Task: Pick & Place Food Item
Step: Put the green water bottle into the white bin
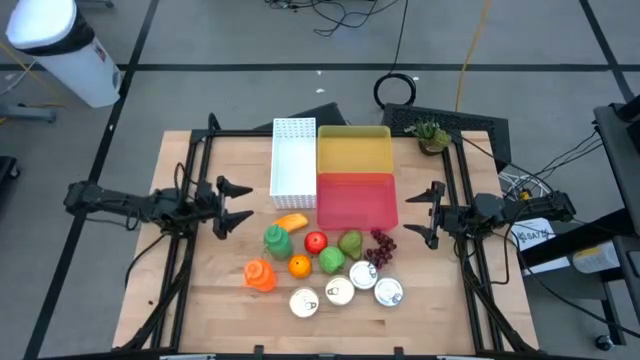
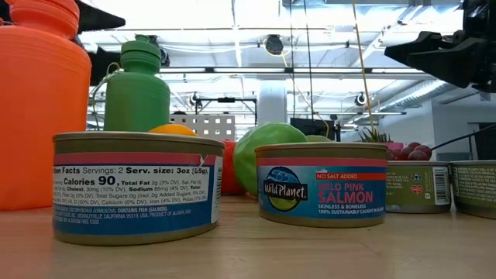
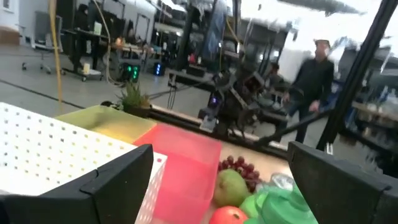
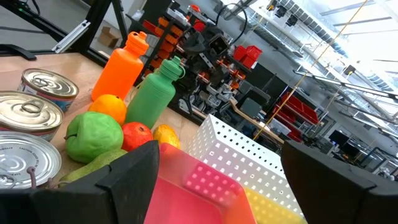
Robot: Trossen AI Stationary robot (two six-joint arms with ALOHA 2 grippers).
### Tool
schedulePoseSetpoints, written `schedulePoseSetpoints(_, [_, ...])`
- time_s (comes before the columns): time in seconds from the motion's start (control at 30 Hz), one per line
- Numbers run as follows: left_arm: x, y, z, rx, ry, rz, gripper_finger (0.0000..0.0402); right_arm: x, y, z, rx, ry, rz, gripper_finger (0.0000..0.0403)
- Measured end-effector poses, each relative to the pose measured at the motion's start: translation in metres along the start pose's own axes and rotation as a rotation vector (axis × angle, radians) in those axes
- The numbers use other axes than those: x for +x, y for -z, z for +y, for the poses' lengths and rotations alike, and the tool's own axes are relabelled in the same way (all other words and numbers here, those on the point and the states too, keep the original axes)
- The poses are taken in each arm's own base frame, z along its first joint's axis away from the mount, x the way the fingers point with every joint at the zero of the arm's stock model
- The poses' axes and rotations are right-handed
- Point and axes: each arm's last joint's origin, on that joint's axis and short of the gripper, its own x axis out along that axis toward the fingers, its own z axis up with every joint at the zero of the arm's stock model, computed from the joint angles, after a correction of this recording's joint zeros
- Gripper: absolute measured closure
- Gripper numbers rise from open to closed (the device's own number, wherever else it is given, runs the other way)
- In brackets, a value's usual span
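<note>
Food lies in a cluster at the table's near middle: a green bottle (image 1: 276, 239), orange bottle (image 1: 258, 275), yellow fruit (image 1: 291, 222), red apple (image 1: 315, 241), orange (image 1: 299, 265), green apple (image 1: 331, 261), pear (image 1: 351, 242), grapes (image 1: 380, 246) and four tins (image 1: 339, 291). Behind them stand a white bin (image 1: 294, 157), a yellow bin (image 1: 353, 150) and a red bin (image 1: 356, 199). My left gripper (image 1: 237, 203) hovers open left of the cluster. My right gripper (image 1: 428, 213) hovers open right of the red bin. Both are empty.
A small potted plant (image 1: 431, 134) stands at the table's far right corner. In the low view the tins (image 2: 322, 183) and bottles (image 2: 39, 101) fill the foreground. A person (image 3: 314, 74) walks in the room beyond the table. Bare wood lies along the table's left and right sides.
</note>
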Motion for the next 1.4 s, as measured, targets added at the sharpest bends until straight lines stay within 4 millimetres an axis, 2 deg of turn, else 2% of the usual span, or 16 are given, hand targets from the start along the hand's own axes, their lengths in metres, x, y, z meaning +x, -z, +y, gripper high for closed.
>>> schedulePoseSetpoints(0.23, [0.025, -0.002, -0.021, 0.088, -0.031, 0.210, 0.0023, 0.000, 0.000, 0.000, 0.000, 0.000, 0.000, 0.0087])
schedulePoseSetpoints(0.43, [0.047, -0.013, -0.049, 0.261, 0.031, 0.295, 0.0023, 0.000, 0.000, 0.000, 0.000, 0.000, 0.000, 0.0087])
schedulePoseSetpoints(0.6, [0.056, -0.016, -0.066, 0.305, 0.052, 0.359, 0.0023, 0.000, 0.000, 0.000, 0.000, 0.000, 0.000, 0.0087])
schedulePoseSetpoints(0.73, [0.056, -0.011, -0.069, 0.354, -0.040, 0.406, 0.0023, 0.000, 0.000, 0.000, 0.000, 0.000, 0.000, 0.0087])
schedulePoseSetpoints(0.87, [0.053, -0.007, -0.067, 0.301, -0.089, 0.433, 0.0023, 0.000, 0.000, 0.000, 0.000, 0.000, 0.000, 0.0087])
schedulePoseSetpoints(1.4, [0.053, -0.007, -0.070, 0.159, -0.061, 0.433, 0.0023, 0.000, 0.000, 0.000, 0.000, 0.000, 0.000, 0.0087])
